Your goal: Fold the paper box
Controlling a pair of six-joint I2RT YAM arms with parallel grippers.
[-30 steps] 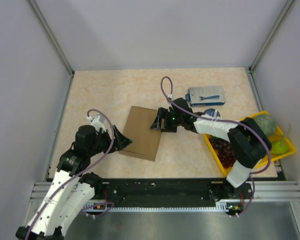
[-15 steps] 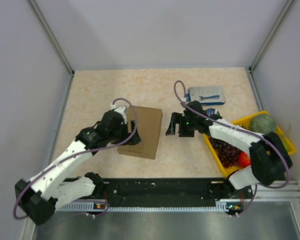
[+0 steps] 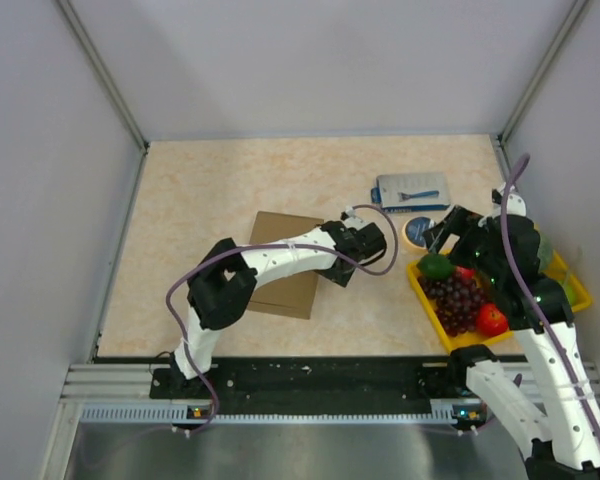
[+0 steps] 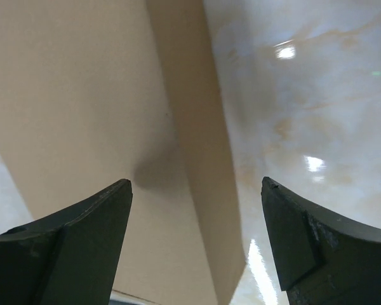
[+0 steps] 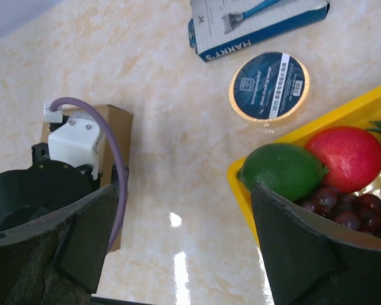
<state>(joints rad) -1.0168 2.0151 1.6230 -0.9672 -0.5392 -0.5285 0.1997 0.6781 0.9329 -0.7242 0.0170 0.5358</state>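
Left gripper (image 4: pixel 197 184) moved across paper box (image 3: pixel 285 290), long axis near-to-far, slightly skewed

Bright, even overhead light; top view sharp, shadows faint. Wrist views: white glare spots on glossy worktop (image 4: pixel 317 95); soft shadow on paper box (image 4: pixel 70 95); left claw (image 4: pixel 197 184) and right claw (image 5: pixel 184 189) slightly out of focus.
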